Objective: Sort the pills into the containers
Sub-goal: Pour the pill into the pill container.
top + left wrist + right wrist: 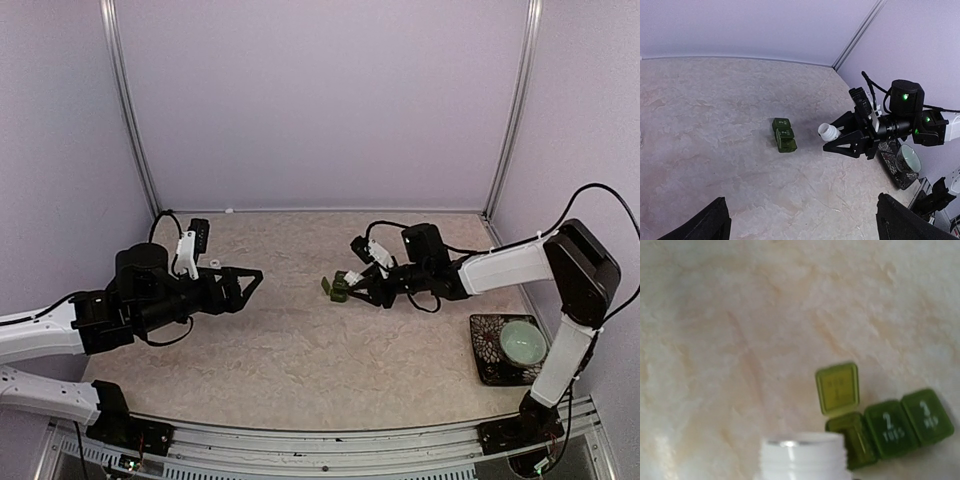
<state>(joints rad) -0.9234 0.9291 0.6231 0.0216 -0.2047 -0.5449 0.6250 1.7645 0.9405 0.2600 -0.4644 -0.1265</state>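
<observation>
The dark green three-compartment pill box lies on the table mid-right; it also shows in the left wrist view and the right wrist view. Its compartment 1 lid stands open, while 2 and 3 are shut. My right gripper is shut on a white open-mouthed bottle, held tilted just right of the box; the bottle's mouth is beside the open compartment. My left gripper is open and empty above the table, left of the box. No pills are visible.
A pale green bowl sits on a dark patterned tray at the near right. Walls and metal frame posts close the back and sides.
</observation>
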